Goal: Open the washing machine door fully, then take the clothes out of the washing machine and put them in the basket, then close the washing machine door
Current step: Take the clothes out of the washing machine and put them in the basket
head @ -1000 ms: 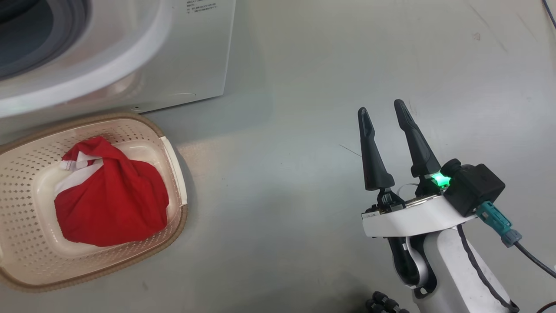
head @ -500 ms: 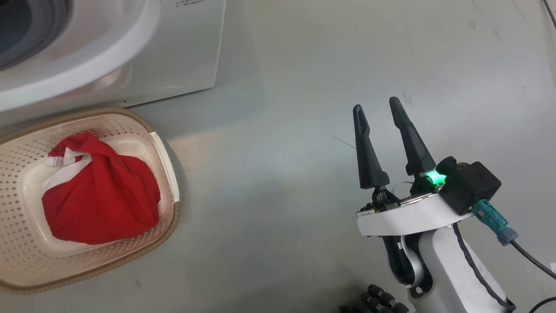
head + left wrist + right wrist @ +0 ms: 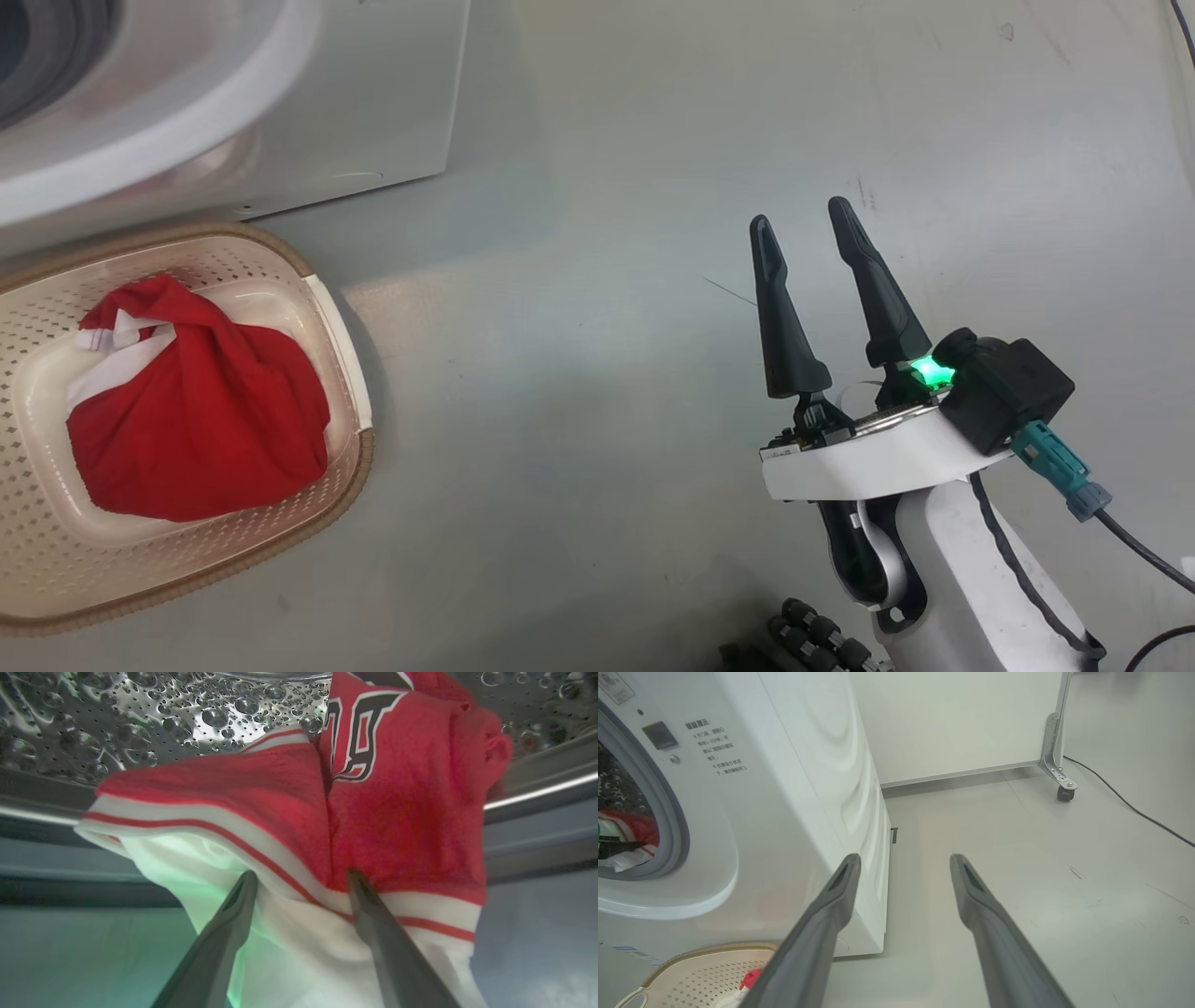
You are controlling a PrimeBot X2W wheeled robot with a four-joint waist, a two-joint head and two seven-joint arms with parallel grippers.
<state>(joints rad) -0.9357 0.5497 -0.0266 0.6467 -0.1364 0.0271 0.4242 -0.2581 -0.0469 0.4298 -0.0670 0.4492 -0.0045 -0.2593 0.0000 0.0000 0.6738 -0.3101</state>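
Red clothes (image 3: 196, 420) in the basket (image 3: 42, 546) appear further left, camera turned; left hand (image 3: 301, 873) and right hand (image 3: 799, 213) stay wide.

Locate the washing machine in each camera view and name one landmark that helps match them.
Head view: the washing machine sits in the top left corner, behind the basket.
Left wrist view: its perforated steel drum spans the top, behind the red jersey.
Right wrist view: its white body takes the left half, opening at far left.
Shared landmark: the basket at its foot, lower left in head and right wrist views.
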